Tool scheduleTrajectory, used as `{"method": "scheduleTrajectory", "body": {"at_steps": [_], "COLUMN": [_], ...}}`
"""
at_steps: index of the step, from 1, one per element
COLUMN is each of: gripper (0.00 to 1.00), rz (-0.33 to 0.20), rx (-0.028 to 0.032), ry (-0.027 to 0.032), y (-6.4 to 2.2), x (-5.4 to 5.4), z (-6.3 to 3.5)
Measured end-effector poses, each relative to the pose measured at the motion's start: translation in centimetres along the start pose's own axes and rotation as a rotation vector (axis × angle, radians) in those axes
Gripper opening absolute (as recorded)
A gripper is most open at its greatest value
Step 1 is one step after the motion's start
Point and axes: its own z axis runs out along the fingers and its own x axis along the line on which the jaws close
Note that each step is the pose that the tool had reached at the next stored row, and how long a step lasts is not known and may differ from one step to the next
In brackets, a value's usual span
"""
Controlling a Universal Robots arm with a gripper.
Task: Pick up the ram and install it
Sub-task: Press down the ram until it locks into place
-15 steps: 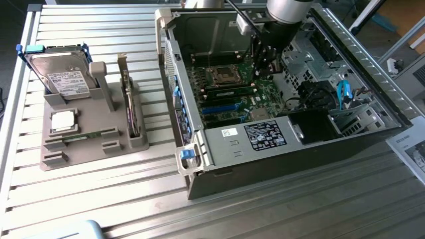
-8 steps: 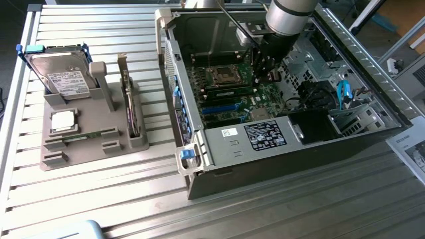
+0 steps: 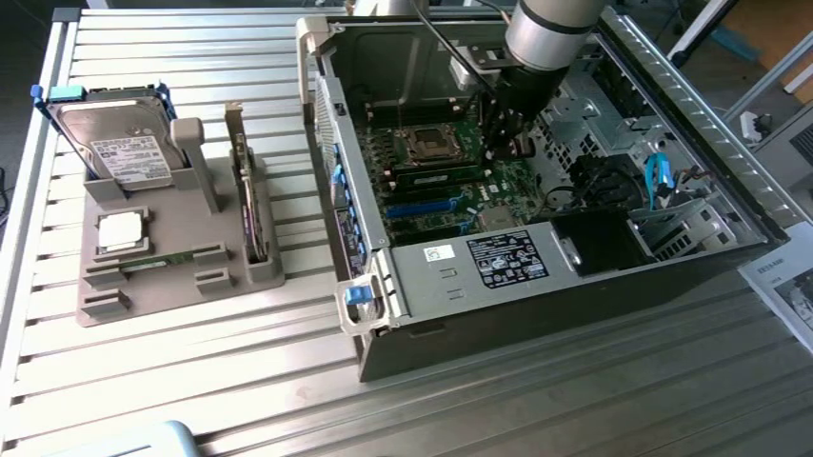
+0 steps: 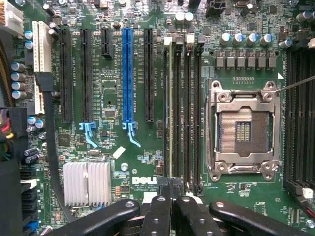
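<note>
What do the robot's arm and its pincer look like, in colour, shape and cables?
The arm is a thick round tube, silver-grey with a darker band. A thin black cable runs beside it. The pincer is matte black, built from curved linkage bars joined by small round silver bolts, seen in the wrist view.

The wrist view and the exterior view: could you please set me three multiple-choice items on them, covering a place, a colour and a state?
1. Where is the claw?
A. Over the tray
B. Inside the open grey metal computer case, above the green motherboard
C. Beside the case

2. What colour is the one long plastic expansion slot that stands out among the black ones?
A. Red
B. Yellow
C. Blue

3. In what state is the square metal-framed processor socket?
A. Empty
B. Under a cooler
C. Holding a chip

Answers: B, as the arm reaches into the case; C, as it is plainly blue; A, as its bare contacts show.
</note>
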Motion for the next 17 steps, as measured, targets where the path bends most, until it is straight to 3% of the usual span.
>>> {"method": "scheduleTrajectory", "body": {"at_steps": [13, 15, 17], "gripper": [0.1, 0.1, 0.1], "rz": [0.0, 0.0, 0.0], "rx": [-0.0002, 0.0005, 0.0002], "ry": [0.0005, 0.0017, 0.0056], "y": [0.0, -0.02, -0.03], "x": [-0.1, -0.1, -0.1], "z": [0.93, 0.58, -0.47]}}
